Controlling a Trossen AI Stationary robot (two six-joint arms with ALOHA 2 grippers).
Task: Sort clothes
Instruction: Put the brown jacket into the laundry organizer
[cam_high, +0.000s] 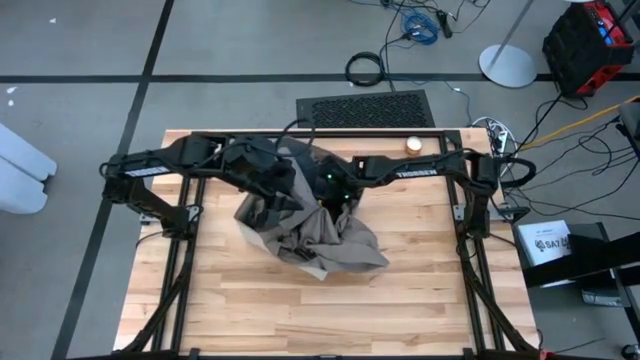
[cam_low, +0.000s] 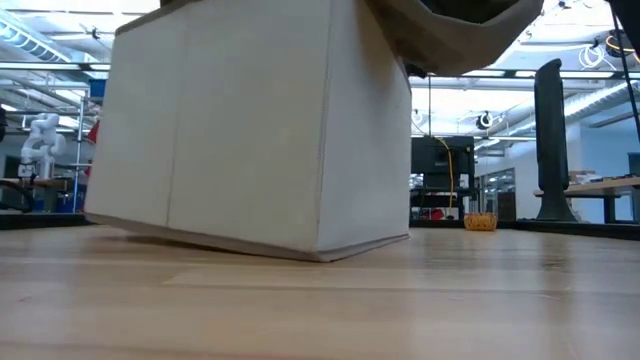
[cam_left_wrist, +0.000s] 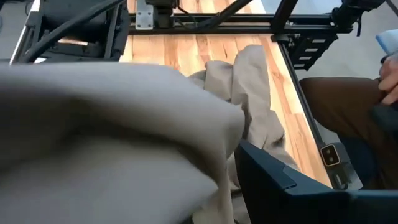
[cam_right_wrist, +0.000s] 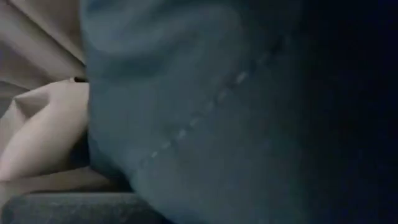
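Taupe-brown garment (cam_high: 345, 245) draped over box (cam_low: 250, 130)

I see soft, even light on the pale wooden table (cam_high: 420, 290), with faint shadows. My right wrist view is dark and blurry, maybe cloth pressed close. Ceiling lamps glare behind.

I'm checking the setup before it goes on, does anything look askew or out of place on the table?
Yes. In the low view the box looks tilted: its bottom edge is lifted off the table on one side. Taupe cloth hangs over its rim, clear of the wood. Both arms meet over the pile; the right gripper's fingers are hidden by fabric.
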